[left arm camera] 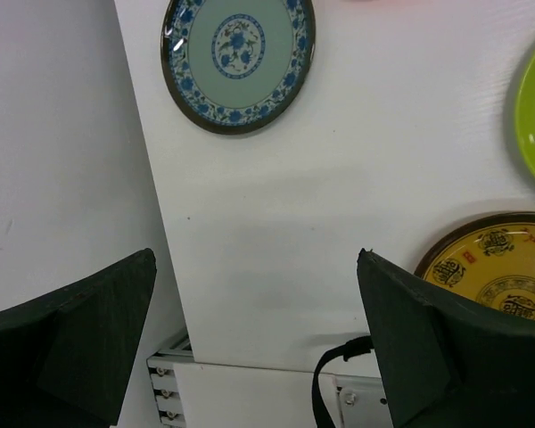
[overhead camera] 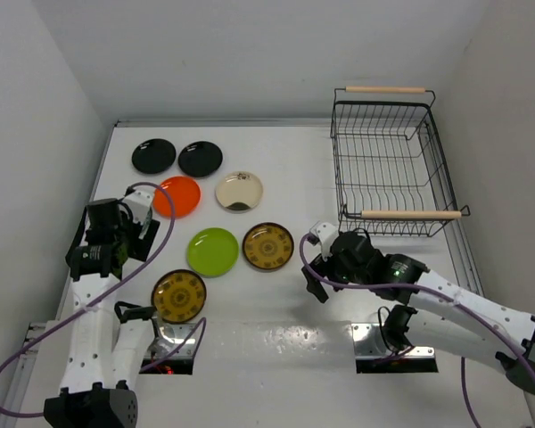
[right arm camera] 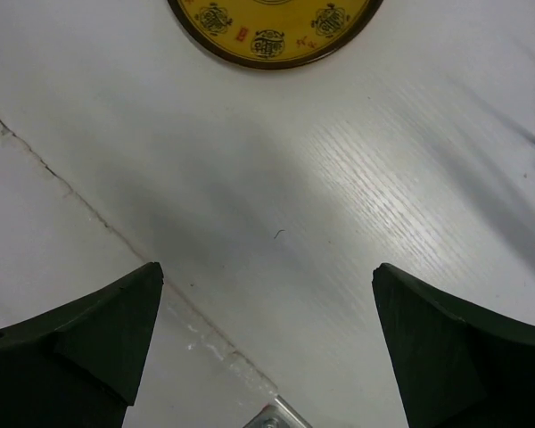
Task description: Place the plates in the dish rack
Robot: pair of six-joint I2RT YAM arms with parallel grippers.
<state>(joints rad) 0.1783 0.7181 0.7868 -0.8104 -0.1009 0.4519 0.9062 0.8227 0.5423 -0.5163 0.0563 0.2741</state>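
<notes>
Fingers [left arm camera: 89, 330] of the left gripper [left arm camera: 254, 267] stand spread wide with nothing between them. The right gripper [right arm camera: 267, 272] is spread just as wide over the bare table [overhead camera: 285, 152] and holds nothing either.

All the plates lie flat on the table, and none is in the dish rack [overhead camera: 388, 169] yet. Two black plates [overhead camera: 153, 156] sit at the far left, with an orange-red plate [overhead camera: 176, 196] and a cream plate [overhead camera: 239, 191] in front of them. Nearer still, a lime green plate [overhead camera: 212, 251] lies between two gold patterned plates [overhead camera: 267, 246]. A blue-patterned plate [left arm camera: 237, 62], shown only in the left wrist view, lies at the table's left edge. The rack stands at the far right corner, well apart from every plate.

The plates look stiff, glossy and light, so they are probably slippery and may chip if dropped. Lying flat, each offers only its raised rim. The safest hold seems to be there, with one finger slid under the lip and the other on top. The right gripper is nearest the right-hand gold plate, whose rim shows just ahead of its fingers.
</notes>
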